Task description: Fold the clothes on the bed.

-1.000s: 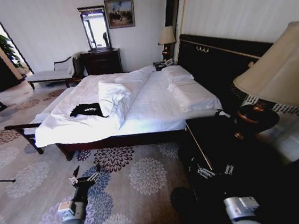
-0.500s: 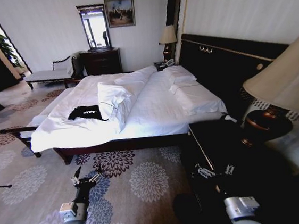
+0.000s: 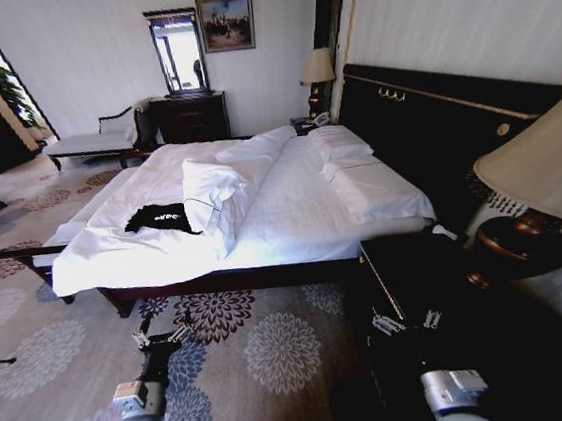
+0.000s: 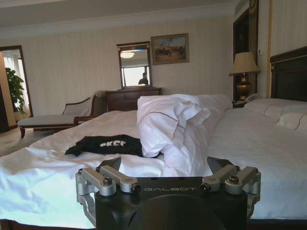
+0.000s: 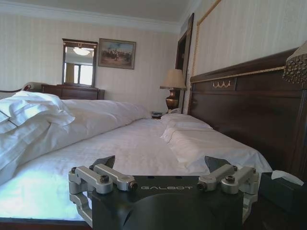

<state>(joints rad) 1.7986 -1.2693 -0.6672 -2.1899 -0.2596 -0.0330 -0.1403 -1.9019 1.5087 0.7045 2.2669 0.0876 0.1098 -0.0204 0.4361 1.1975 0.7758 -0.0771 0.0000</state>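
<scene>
Your black T-shirt point(image 3: 159, 218) lies crumpled on the bed point(image 3: 291, 209), beside the bunched duvet point(image 3: 211, 193). Left gripper point(image 3: 161, 336) and right gripper point(image 3: 405, 320) hang released short of the bed, apparently mid-approach.

The black T-shirt point(image 3: 164, 218) lay crumpled, white lettering showing, near the foot of the wide white bed point(image 3: 291, 209), just beside the bunched-up duvet point(image 3: 214, 192).

- A floral carpet point(image 3: 255, 349) covers the floor.
- A dark dresser point(image 3: 191, 116) with a mirror point(image 3: 177, 50) stands at twelve o'clock.
- A cream lampshade point(image 3: 548, 167) sits at three o'clock.
</scene>
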